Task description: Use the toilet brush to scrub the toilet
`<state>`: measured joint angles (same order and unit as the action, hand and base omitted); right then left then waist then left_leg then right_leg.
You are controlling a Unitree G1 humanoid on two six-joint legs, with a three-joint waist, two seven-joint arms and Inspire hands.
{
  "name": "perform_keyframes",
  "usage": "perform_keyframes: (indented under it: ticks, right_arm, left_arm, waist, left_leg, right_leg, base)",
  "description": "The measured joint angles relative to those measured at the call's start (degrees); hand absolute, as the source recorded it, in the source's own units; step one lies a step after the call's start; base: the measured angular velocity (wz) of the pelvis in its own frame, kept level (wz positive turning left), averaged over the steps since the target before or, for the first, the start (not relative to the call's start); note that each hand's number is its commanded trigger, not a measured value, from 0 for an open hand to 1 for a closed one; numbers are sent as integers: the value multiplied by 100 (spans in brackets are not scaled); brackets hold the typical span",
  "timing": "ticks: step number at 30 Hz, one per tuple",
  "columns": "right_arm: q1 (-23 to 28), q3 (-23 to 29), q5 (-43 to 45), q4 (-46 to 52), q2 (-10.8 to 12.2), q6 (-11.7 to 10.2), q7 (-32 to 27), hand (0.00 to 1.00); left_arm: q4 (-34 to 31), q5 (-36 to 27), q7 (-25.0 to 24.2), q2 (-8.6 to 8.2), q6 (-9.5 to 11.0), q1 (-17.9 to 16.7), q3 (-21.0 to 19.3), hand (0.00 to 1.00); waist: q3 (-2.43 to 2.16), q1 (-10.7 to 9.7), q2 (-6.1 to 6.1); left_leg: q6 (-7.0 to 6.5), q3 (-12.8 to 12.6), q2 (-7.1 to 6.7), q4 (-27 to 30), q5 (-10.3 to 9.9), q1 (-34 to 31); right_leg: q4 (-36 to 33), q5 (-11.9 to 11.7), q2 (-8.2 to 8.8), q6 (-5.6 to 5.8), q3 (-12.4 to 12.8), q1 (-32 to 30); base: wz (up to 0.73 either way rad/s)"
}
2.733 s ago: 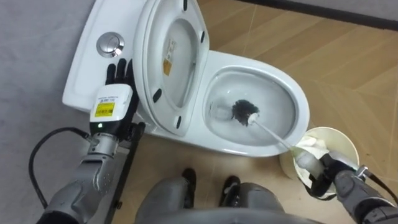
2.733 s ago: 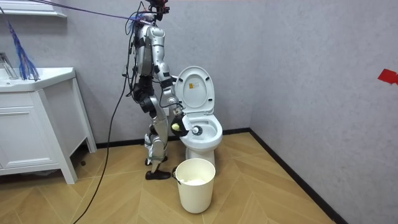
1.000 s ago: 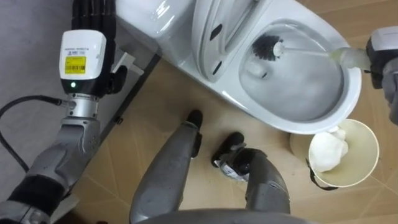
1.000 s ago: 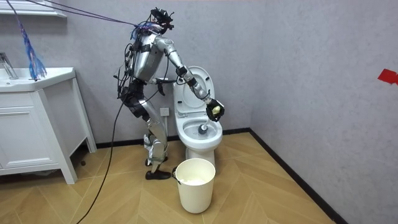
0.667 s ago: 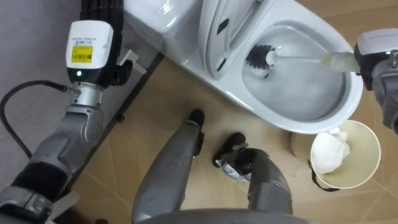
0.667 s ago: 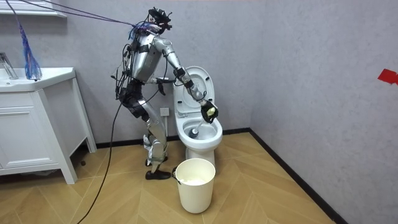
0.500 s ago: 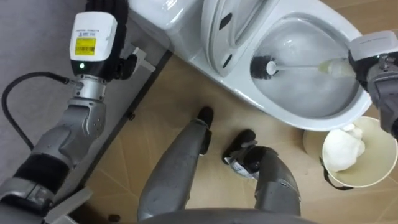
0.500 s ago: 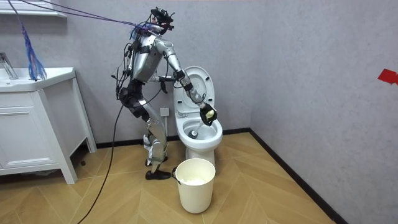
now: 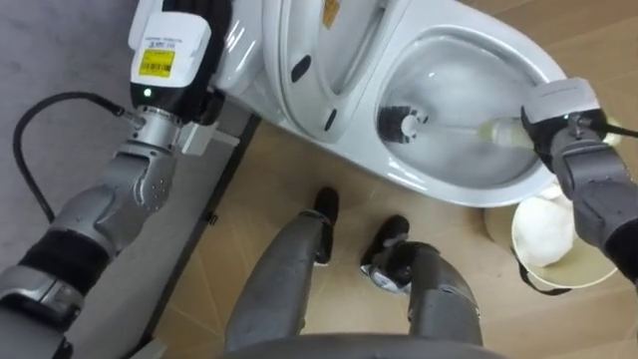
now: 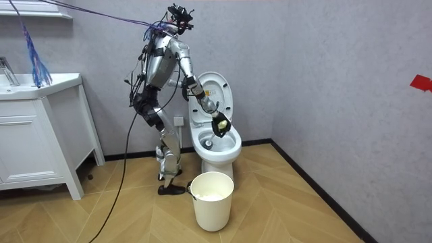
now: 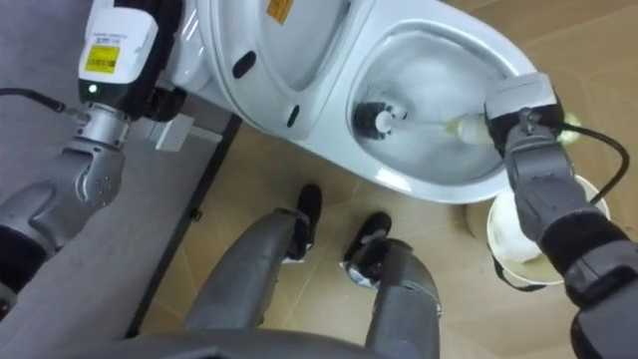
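The white toilet [image 9: 469, 184] stands with its lid [image 9: 319, 60] up, and I stand beside it. A toilet brush reaches into the bowl: its dark head [image 9: 397, 122] lies low on the bowl's left side, and its pale handle [image 9: 469, 128] runs right. My right hand [image 9: 560, 115] is shut on the handle's yellowish grip at the bowl's right rim. In the room view the right hand [image 10: 219, 125] hangs just over the toilet bowl [image 10: 217, 143]. My left hand [image 9: 169, 50] is up by the tank at the top left, fingers straight.
A cream waste bin [image 9: 546, 244] holding a crumpled white wad stands on the wood floor right of the bowl, under my right forearm. The room view has the bin [image 10: 211, 199] in front of the toilet and a white cabinet [image 10: 40, 135] at its left.
My right hand has come up and in toward the bowl's rim, and the brush head has slid across the bowl to its left side. The view itself has shifted.
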<state>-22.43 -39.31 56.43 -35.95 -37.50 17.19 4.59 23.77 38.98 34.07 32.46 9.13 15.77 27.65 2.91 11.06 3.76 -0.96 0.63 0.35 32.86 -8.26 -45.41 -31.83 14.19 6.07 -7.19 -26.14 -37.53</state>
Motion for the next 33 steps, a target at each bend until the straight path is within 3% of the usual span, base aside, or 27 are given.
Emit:
perform_keyframes:
  ticks: [4, 7, 11, 13, 17, 24, 27, 30, 32, 33]
  right_arm:
    - [-517, -135, -354, -588, -39, -335, -12, 100]
    - [-1063, -226, -975, -1364, 126, -799, -134, 100]
    - [-1813, -186, -1581, -2185, 223, -1257, -454, 100]
    - [-2131, -145, -1608, -2436, 286, -1371, -650, 100]
    - [-2263, -127, -1459, -2480, 141, -1488, -884, 100]
    - [-2231, -48, -901, -2350, 162, -1522, -1029, 100]
    - [-2099, -133, -723, -2193, 160, -1456, -1078, 100]
    - [-1946, -239, -549, -2168, 151, -1426, -1123, 100]
    - [-1697, -226, -537, -2201, 41, -1181, -1159, 100]
    - [-1651, -212, -542, -2231, 14, -1136, -1156, 100]
  left_arm:
    - [2, -33, -53, 106, -22, 45, 43, 0]
    - [-9, -75, -71, 357, -29, 116, 75, 0]
    - [-36, -66, -86, 604, -34, 298, 72, 0]
    - [-70, -60, -108, 674, -48, 324, 72, 0]
    - [-192, 92, -303, 722, -192, 345, 47, 0]
    - [-251, 321, -563, 721, -262, 351, -59, 0]
    - [-225, 318, -725, 632, -293, 420, -52, 0]
    - [-175, 322, -872, 448, -313, 471, -41, 0]
    - [-126, 327, -969, 184, -325, 467, -1, 0]
    - [-105, 327, -979, 138, -325, 456, 10, 0]
  waist:
    - [17, -26, -61]
    - [48, -114, -393]
    - [181, -246, -673]
    - [187, -379, -750]
    - [179, -409, -924]
    - [172, -370, -919]
    - [161, -281, -862]
    - [168, -213, -658]
    - [169, -23, -412]
    - [169, 6, -343]
  left_leg:
    - [-10, -48, -12, 33, 12, 6]
    - [-22, -212, -20, -21, 80, -7]
    - [-16, -203, -63, -143, 234, 1]
    - [-22, -198, -79, -197, 299, 9]
    - [-45, -223, -121, -324, 385, 45]
    - [-50, -236, -120, -280, 382, 20]
    - [-46, -214, -105, -221, 369, 20]
    - [-63, -155, -108, -194, 321, 33]
    - [-85, -152, -113, -139, 270, 36]
    - [-97, -153, -112, -122, 259, 33]
  right_leg:
    - [-130, 2, 31, -2, 89, -64]
    - [-379, 59, 158, -36, 235, -274]
    - [-412, 47, 199, -66, 238, -326]
    - [-408, 30, 204, -52, 258, -345]
    - [-431, 4, 267, -44, 261, -371]
    - [-496, -39, 310, -76, 243, -401]
    - [-493, -43, 296, -85, 225, -374]
    - [-478, -39, 295, -74, 160, -287]
    - [-471, -25, 298, -24, 156, -259]
    - [-473, -28, 298, -19, 157, -257]
  base:
    - [-8]
    - [-7]
    - [7]
    - [10]
    - [4]
    - [-2]
    - [-1]
    - [5]
    - [-2]
    - [-7]
